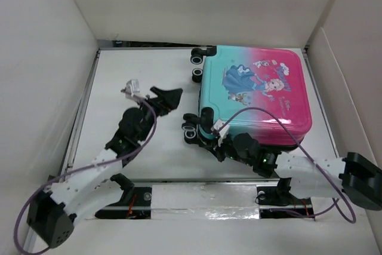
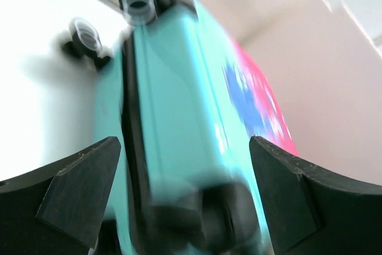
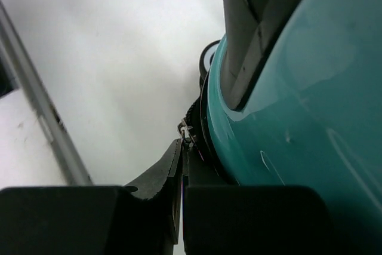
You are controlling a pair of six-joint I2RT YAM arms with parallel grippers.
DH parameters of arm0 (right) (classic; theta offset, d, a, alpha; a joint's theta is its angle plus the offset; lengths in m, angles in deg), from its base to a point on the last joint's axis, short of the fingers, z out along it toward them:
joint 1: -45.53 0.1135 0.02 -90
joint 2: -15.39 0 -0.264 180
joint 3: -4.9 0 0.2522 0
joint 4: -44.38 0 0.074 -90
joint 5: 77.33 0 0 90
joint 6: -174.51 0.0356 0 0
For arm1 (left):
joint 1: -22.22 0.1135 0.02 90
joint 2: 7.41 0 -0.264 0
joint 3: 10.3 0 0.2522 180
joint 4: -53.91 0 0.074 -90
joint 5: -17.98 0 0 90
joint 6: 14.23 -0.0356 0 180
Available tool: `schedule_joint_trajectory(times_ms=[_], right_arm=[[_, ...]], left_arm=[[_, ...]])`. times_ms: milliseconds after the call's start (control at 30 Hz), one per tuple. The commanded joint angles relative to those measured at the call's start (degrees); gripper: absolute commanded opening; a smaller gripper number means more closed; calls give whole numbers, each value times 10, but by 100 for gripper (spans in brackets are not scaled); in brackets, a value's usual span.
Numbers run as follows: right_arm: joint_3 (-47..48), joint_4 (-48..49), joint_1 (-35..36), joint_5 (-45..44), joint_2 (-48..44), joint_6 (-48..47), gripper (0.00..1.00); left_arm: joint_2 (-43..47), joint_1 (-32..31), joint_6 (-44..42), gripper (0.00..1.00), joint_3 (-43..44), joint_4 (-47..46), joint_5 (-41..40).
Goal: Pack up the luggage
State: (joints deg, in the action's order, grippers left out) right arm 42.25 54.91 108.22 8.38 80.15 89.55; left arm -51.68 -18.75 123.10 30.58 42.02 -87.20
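The luggage [image 1: 256, 94] lies flat and closed at the back right of the table, teal at its left and pink at its right, with a cartoon print on top. Its black-and-white wheels [image 1: 197, 58] face left. My left gripper [image 1: 168, 99] stands open, a little left of the luggage's wheel end; in the left wrist view its fingers [image 2: 89, 177] frame the blurred teal shell [image 2: 179, 106] without touching it. My right gripper [image 1: 218, 141] is at the near left corner of the luggage, shut on the metal zipper pull [image 3: 186, 129] beside the black zipper trim and teal shell [image 3: 298, 88].
White walls [image 1: 48, 76] box the table in on the left, back and right. A metal rail [image 1: 83, 106] runs along the left edge. Purple cables [image 1: 149, 129] loop from both arms. Bare tabletop [image 1: 113, 64] lies left of the luggage.
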Motion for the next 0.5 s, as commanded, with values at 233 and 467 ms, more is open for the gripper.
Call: schedule_joint_trajectory(times_ms=[233, 467], right_arm=[[-36, -82, 8, 77, -200, 34, 0], [-49, -134, -2, 61, -255, 45, 0]], left_arm=[[-409, 145, -94, 89, 313, -70, 238], [-492, 179, -239, 86, 336, -193, 337]])
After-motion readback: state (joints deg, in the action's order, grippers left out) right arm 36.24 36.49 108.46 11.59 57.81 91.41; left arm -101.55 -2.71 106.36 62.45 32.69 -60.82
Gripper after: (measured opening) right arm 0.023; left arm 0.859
